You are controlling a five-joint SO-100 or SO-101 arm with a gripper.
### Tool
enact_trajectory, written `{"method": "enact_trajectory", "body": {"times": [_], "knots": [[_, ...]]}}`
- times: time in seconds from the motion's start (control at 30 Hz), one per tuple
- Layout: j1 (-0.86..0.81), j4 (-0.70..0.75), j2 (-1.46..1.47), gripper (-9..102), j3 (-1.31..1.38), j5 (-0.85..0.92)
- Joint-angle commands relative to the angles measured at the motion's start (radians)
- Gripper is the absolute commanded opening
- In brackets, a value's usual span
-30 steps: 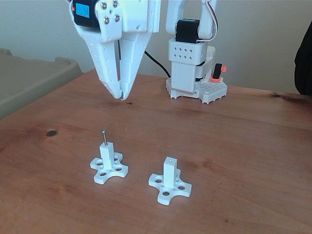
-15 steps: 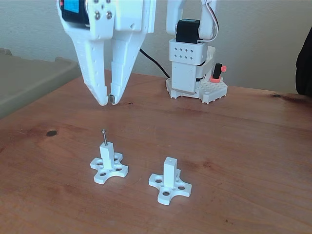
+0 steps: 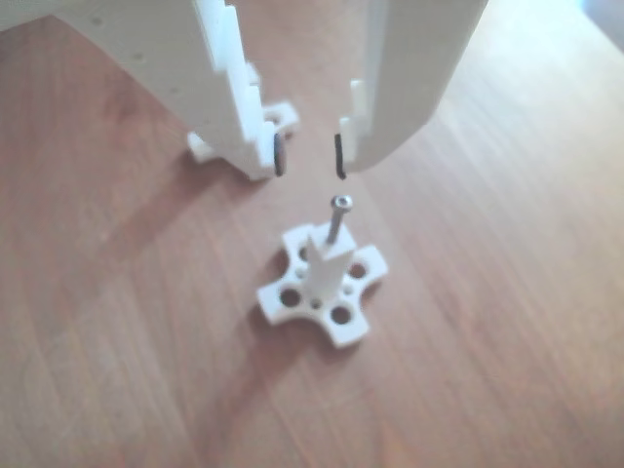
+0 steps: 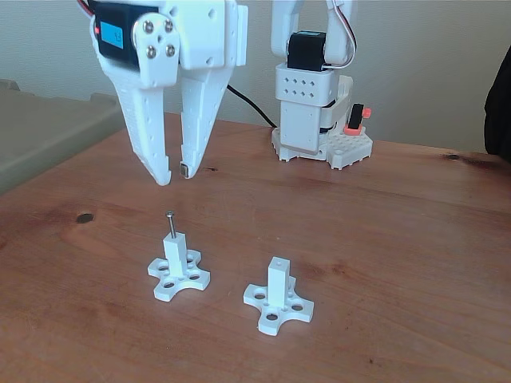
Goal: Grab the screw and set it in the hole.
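Observation:
The thin grey screw [image 4: 171, 224] stands upright in the hole of the left white post [image 4: 175, 251] on its cross-shaped base [image 4: 179, 278]. In the other view the screw [image 3: 337, 216] rises from the post [image 3: 322, 261], head up. My white gripper [image 4: 175, 175] hangs open above the screw, nothing between its fingers. In the other view the gripper [image 3: 309, 156] sits just above the screw head, dark pads facing each other. A second fixture [image 4: 278, 298] stands to the right with its post's hole [image 4: 278, 261] bare.
The arm's white base [image 4: 319, 128] stands at the back of the wooden table [image 4: 399, 239]. A grey bin [image 4: 48, 136] lies off the table's left edge. A dark knot [image 4: 84, 217] marks the wood at left. A dark shape [image 4: 499, 96] shows at the right edge.
The gripper has moved left and opened wider, from shut to slightly open. The screw stays upright in the left post.

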State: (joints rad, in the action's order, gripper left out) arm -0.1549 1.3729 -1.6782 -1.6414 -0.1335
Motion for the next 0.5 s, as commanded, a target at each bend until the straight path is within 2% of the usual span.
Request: {"method": "enact_trajectory", "body": {"times": [0.0,0.47], "knots": [[0.008,0.003,-0.009,8,0.100,0.000],[0.009,-0.018,0.055,9,0.137,0.003]]}}
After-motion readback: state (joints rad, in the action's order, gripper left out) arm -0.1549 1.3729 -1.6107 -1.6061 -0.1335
